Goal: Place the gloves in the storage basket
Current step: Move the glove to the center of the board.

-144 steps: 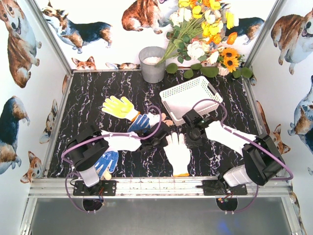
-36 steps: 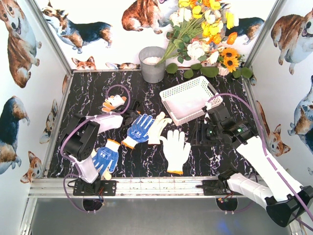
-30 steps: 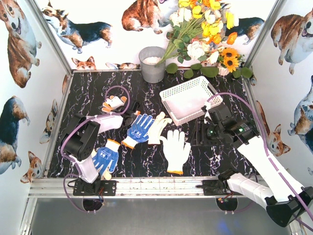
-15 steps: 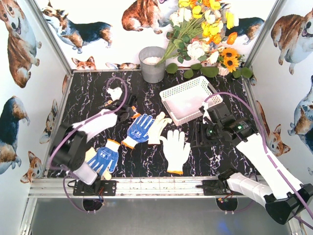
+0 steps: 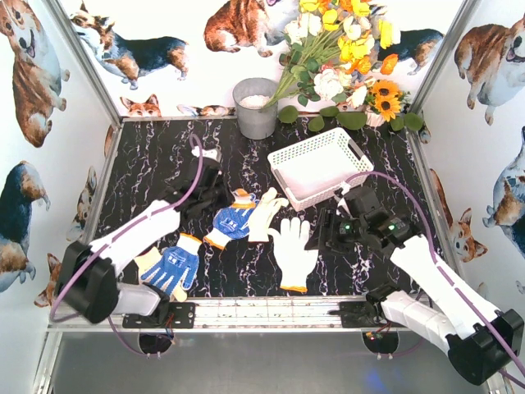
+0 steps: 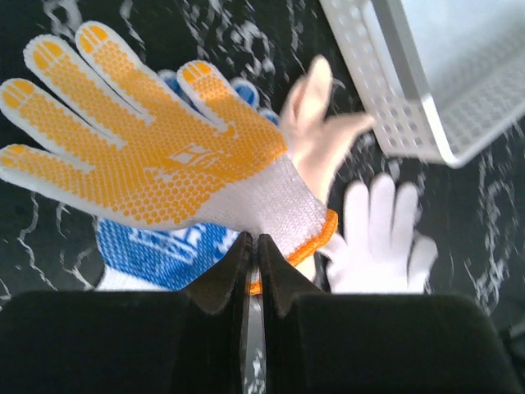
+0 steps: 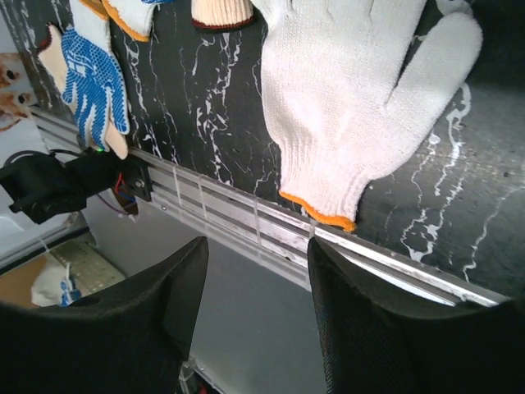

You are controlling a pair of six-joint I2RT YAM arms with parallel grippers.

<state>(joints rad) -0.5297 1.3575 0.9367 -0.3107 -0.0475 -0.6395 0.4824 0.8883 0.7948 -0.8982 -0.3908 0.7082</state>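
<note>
My left gripper (image 5: 225, 195) (image 6: 252, 243) is shut on the orange-trimmed cuff of the yellow glove (image 6: 156, 148), holding it off the table above a blue glove (image 5: 234, 220). From above, only a bit of the yellow glove (image 5: 243, 197) shows. A cream glove (image 5: 267, 209) and a white glove (image 5: 297, 250) lie mid-table, and a second blue glove (image 5: 171, 267) is at the front left. The white storage basket (image 5: 316, 164) (image 6: 426, 90) stands at the back right. My right gripper (image 5: 328, 234) (image 7: 256, 246) is open and holds nothing, just right of the white glove (image 7: 361, 107).
A grey metal bucket (image 5: 255, 107) stands at the back centre, with a bunch of flowers (image 5: 344, 57) to its right. An aluminium rail (image 5: 262, 312) runs along the table's front edge. Printed walls close in the sides.
My left gripper closed on the yellow glove's cuff, lifted it and carried it right, over the blue glove. My right gripper opened wider and shifted slightly towards the white glove.
</note>
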